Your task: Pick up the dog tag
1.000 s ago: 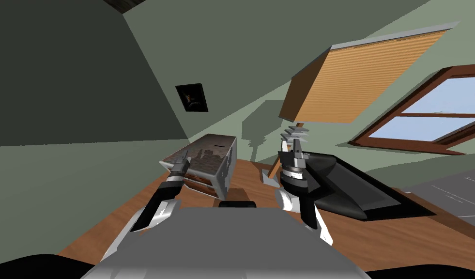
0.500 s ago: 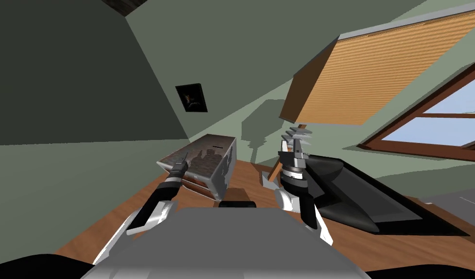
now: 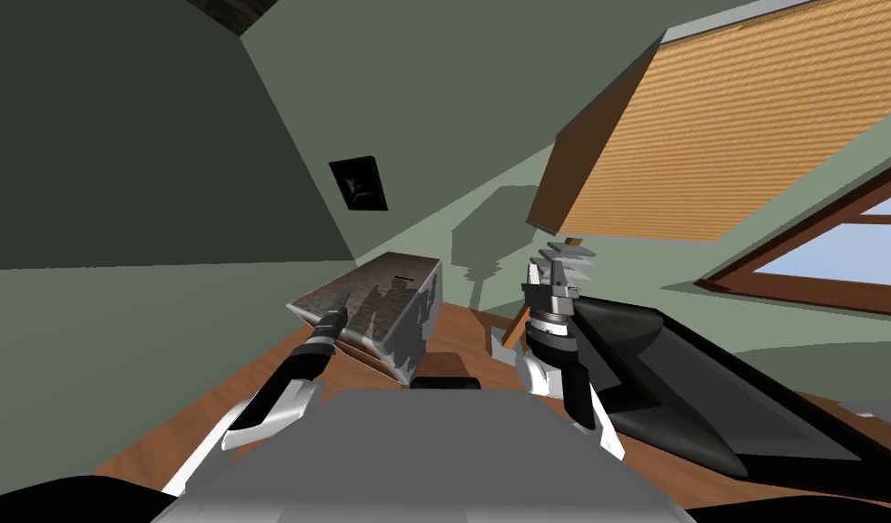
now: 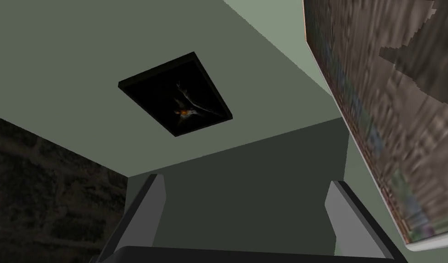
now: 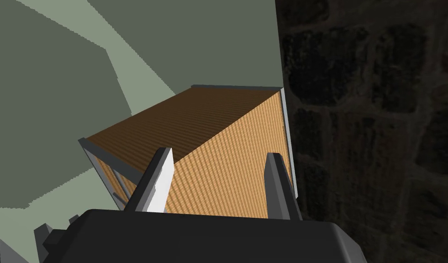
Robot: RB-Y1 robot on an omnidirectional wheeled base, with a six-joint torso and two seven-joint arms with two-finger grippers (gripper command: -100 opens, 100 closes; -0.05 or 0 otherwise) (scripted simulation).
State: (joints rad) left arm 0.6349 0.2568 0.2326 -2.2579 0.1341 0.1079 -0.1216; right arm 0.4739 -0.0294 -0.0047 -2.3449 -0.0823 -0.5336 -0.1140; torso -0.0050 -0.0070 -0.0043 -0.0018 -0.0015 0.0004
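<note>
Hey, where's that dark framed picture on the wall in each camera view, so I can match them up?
Head view: framed picture on the green wall, above and beyond the left end effector.
Left wrist view: framed picture straight beyond the open fingers.
Right wrist view: this camera faces the orange ribbed shade instead.
Shared landmark: the grey patterned box, beside the left end effector in the head and left wrist views.

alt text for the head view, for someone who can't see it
Both arms are raised over a wooden desk: the left hand beside a mottled grey box, the right hand by a black slanted object. A big orange ribbed lampshade looms above, with a dark picture frame on the green wall.
</note>
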